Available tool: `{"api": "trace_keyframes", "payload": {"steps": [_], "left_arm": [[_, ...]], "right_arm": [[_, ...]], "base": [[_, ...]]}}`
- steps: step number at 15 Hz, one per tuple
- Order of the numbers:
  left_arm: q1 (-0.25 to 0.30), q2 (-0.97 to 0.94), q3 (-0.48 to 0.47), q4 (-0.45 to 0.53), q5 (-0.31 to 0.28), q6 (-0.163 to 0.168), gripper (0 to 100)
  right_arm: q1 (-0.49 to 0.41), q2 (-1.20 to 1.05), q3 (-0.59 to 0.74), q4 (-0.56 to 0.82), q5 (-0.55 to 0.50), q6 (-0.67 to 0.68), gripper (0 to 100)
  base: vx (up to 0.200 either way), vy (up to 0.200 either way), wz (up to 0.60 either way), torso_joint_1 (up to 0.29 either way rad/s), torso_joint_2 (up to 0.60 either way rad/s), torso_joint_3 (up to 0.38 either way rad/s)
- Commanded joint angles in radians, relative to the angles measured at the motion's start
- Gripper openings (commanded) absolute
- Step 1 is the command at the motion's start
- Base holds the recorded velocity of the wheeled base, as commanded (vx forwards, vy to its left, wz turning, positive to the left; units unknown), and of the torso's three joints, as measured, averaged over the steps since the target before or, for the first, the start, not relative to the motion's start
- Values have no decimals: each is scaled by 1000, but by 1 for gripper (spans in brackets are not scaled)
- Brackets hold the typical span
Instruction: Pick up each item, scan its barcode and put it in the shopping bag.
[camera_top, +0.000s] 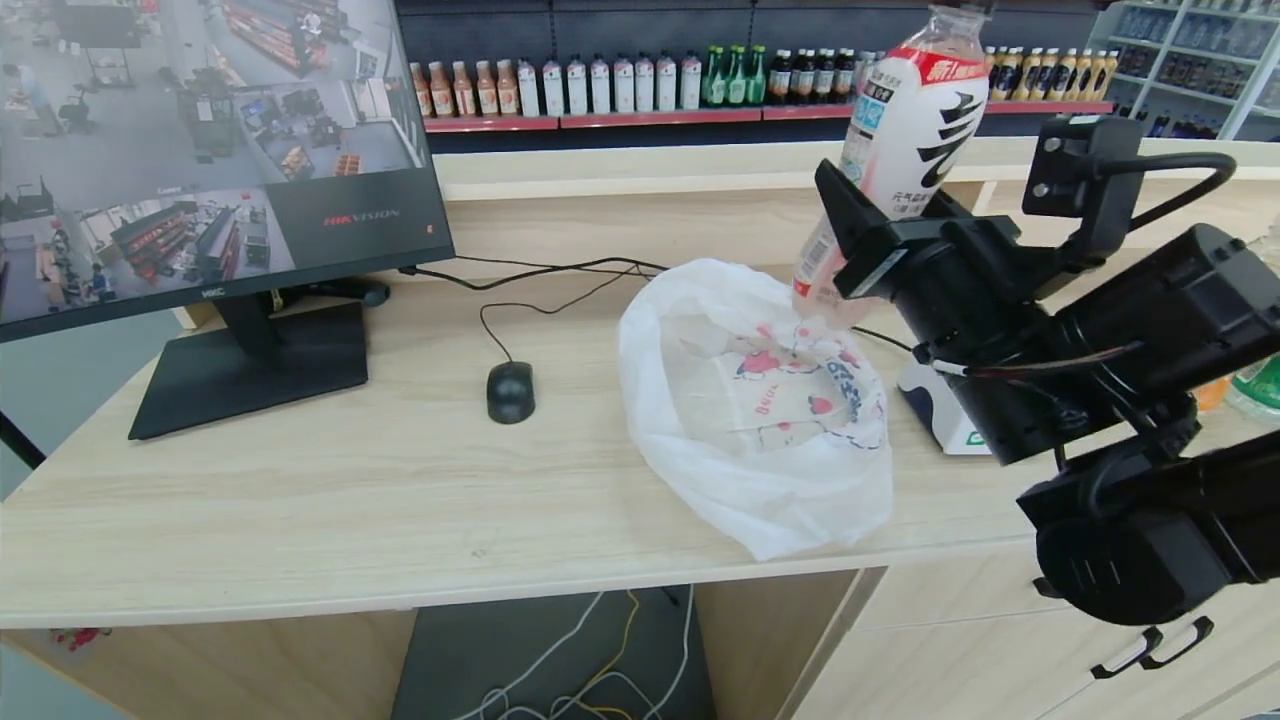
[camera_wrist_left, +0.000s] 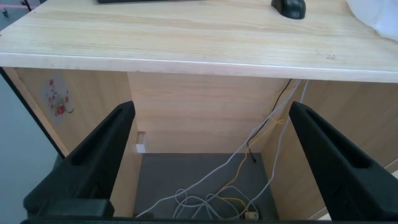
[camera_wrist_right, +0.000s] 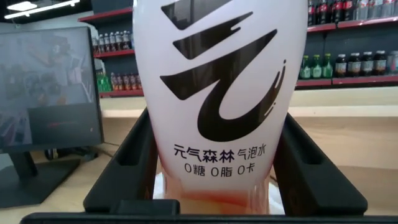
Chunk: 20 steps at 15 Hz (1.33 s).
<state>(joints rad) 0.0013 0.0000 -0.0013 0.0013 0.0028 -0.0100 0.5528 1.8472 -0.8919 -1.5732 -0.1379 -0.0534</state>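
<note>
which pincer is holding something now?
The right pincer: it is shut on the clear plastic drink bottle with a white label, by the white plastic shopping bag. The left pincer is open and empty, in front of the light wooden counter.

Shopping bag (camera_top: 700, 420): white plastic, mouth open, lying on table (camera_top: 350, 500). Bottle (camera_top: 905, 150): white label, tilted, raised above the bag's far rim.

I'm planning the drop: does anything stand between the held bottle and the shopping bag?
Nothing visible does. The right pincer holds the bottle tilted, its base just above the shopping bag's far rim, with no object between them.
</note>
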Motion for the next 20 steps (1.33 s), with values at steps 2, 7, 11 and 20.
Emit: {"api": "trace_keyframes", "payload": {"steps": [2,7,11,20], "left_arm": [[0,0,0,0,0,-1,100],[0,0,1,0,0,-1,100],[0,0,0,0,0,-1,100],[0,0,0,0,0,-2,100]], "right_arm": [[7,107,-108,2,17,-2,0],[6,159,-209,137,21,-2,0],[4,204,-260,190,21,-2,0],[-16,305,-427,269,15,-109,0]], "base": [[0,0,0,0,0,0],[0,0,0,0,0,0],[0,0,0,0,0,0],[0,0,0,0,0,0]]}}
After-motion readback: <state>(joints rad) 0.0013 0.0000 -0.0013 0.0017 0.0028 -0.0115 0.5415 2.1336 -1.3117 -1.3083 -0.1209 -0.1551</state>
